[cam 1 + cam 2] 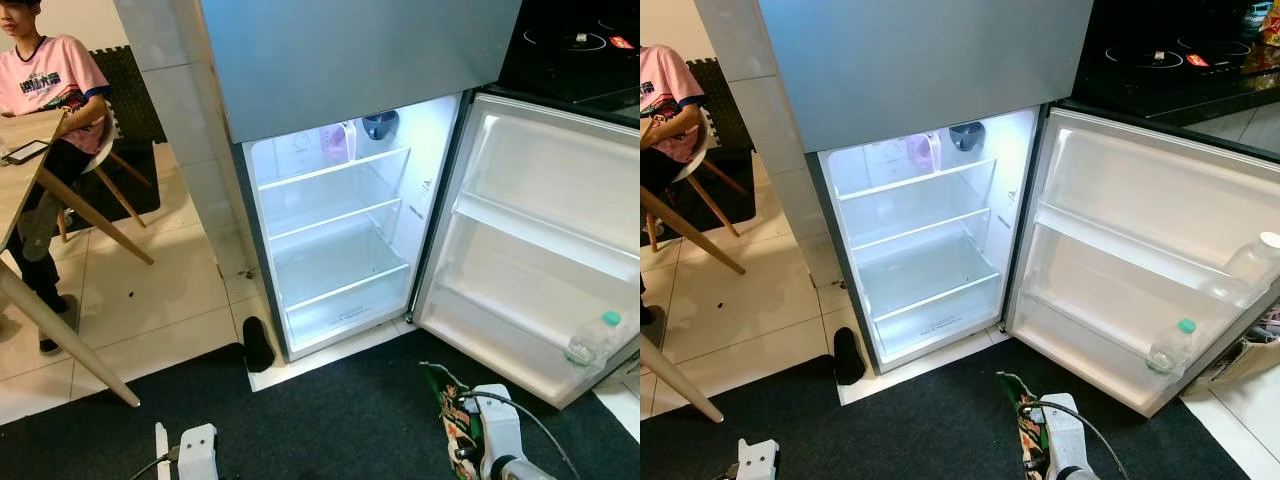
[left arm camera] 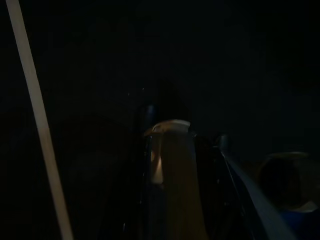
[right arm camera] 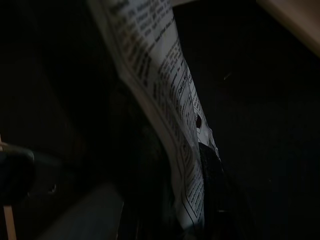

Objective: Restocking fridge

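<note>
Fridge [image 1: 340, 240] centre frame, lower compartment lit, door [image 1: 540, 250] swung wide to the right side of frame. Freezer door [image 1: 350, 60] above is shut. Black sock-like thing [image 1: 257, 343] on the floor at the fridge's lower left corner, on the edge of the dark mat [image 1: 330, 420]. Upper left: person in a pink shirt [image 1: 50, 85] seated on a chair at a wooden table [image 1: 25, 180], with a phone or tablet [image 1: 27, 151] lying on the tabletop; angled table legs run down over the tiled floor [image 1: 150, 300]. Black cooktop [image 1: 575, 45] upper right, behind the door.

Inside: glass shelves bare, a pinkish container [image 1: 335, 142] and a dark blue round thing [image 1: 380, 123] at the top rear. Lower door shelf holds a clear bottle with green cap [image 1: 592, 340]; in the right eye view a second clear bottle with white cap [image 1: 1252, 262] stands on the shelf above.

Right gripper [image 1: 462, 440] bottom right of frame, clamped on a green printed snack bag [image 1: 450, 405] held low over the mat, short of the fridge; right wrist view shows the bag's printed back [image 3: 170, 90] between the fingers. Left gripper [image 1: 195, 450] bottom left; its wrist view is dark and whether it's open or closed cannot be told.
</note>
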{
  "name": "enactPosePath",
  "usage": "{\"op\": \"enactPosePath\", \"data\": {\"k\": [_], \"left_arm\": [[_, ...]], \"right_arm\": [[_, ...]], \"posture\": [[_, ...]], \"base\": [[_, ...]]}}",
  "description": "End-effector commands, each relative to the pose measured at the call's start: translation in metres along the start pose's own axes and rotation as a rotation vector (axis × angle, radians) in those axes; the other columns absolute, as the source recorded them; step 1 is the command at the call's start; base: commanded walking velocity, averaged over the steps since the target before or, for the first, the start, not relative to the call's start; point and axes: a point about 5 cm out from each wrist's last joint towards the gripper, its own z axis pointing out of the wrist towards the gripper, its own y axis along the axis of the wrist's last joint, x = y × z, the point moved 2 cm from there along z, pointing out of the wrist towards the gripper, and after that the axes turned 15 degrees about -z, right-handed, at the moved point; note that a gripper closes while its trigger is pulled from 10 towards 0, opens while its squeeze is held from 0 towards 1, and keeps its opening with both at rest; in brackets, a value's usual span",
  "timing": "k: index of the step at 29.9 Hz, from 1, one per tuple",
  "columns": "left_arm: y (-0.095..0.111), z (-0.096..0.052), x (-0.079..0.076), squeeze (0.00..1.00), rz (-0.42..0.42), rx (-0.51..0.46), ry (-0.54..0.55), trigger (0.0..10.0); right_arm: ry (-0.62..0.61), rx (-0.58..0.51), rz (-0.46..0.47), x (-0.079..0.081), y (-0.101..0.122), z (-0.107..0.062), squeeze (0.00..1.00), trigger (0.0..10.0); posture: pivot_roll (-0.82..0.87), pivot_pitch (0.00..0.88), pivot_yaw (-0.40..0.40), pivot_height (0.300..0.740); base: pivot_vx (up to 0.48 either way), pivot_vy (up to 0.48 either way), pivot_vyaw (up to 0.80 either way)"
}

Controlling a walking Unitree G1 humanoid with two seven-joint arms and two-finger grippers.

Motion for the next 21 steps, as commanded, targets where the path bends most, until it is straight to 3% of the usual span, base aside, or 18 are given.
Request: {"op": "enactPosePath", "data": {"k": [1, 21], "left_arm": [[-0.0075, -0.0006, -0.0006, 0.00, 0.012, 0.021, 0.003, 10.0], [-0.0128, 0.0000, -0.0051, 0.00, -0.024, 0.038, -0.022, 10.0]], "right_arm": [[-0.001, -0.030, -0.010, -0.0002, 0.0075, 0.0010, 0.00, 10.0], [0.003, -0.039, -0.010, 0.0012, 0.0103, 0.0016, 0.00, 10.0]], "posture": [[-0.05, 0.000, 0.007, 0.740], [-0.05, 0.000, 0.014, 0.740]], "base": [[0.000, 0.000, 0.78], [0.000, 0.000, 0.78]]}}
